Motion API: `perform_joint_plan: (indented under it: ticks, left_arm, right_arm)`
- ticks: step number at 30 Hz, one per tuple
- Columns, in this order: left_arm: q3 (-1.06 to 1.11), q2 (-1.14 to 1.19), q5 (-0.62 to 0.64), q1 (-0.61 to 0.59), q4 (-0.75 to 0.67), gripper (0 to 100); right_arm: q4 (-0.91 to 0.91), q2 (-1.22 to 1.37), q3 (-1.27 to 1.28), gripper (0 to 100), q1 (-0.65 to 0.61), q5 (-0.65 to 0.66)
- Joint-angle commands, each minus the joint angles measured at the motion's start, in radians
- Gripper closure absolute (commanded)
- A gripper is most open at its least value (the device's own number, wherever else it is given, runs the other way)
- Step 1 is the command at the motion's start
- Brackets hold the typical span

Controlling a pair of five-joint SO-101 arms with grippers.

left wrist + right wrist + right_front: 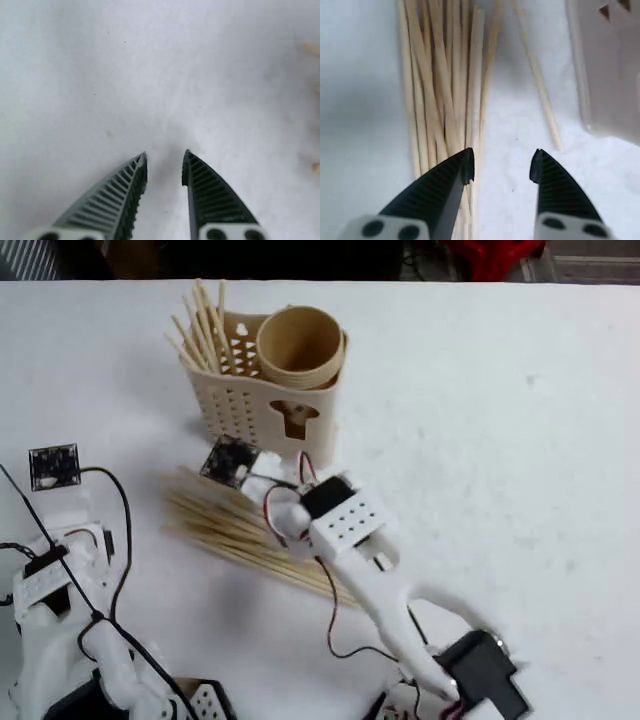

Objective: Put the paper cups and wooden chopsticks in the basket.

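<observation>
Right claw (501,165) (spread) over chopstick pile (445,75) near one basket (235,405).

A cream basket (250,410) patterned with rows of small round holes, tan paper cups (300,345), pale straw-coloured wooden chopsticks (235,530) and a plain white table (520,420); the left gripper (165,162) and right gripper (502,165) are dark grey to black, ridged in fine parallel lines.

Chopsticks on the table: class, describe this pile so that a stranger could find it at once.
Find the cream basket on the white table. On the arms' side of it, partly under the right gripper, lies a pile of chopsticks. Unlike the sticks standing in the basket beside the cups, these lie flat.
</observation>
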Motion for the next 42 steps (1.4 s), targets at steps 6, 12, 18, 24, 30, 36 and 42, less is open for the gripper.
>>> perform_joint_plan:
  ticks: [6,12,18,24,30,36,42]
  left_arm:
    - [-0.005,-0.001,0.008,0.015,-0.020,87]
    - [-0.005,-0.001,0.008,0.015,-0.020,87]
    - [-0.005,-0.001,0.008,0.015,-0.020,87]
    - [-0.005,-0.001,0.008,0.015,-0.020,87]
    - [-0.005,-0.001,0.008,0.015,-0.020,87]
    - [-0.005,-0.001,0.008,0.015,-0.020,87]
    - [-0.005,-0.001,0.008,0.015,-0.021,87]
  right_arm:
    - [-0.232,0.209,-0.046,80.5,-0.027,0.011]
    - [-0.231,0.292,-0.044,80.7,-0.027,0.060]
    - [-0.231,0.306,-0.046,94.0,-0.012,0.057]
    - [-0.183,0.186,-0.046,98.3,0.022,-0.009]
    - [-0.127,0.064,-0.028,98.3,0.042,-0.014]
    - [-0.140,-0.087,0.018,98.2,0.044,-0.066]
    - [-0.131,-0.412,0.015,98.2,0.035,-0.167]
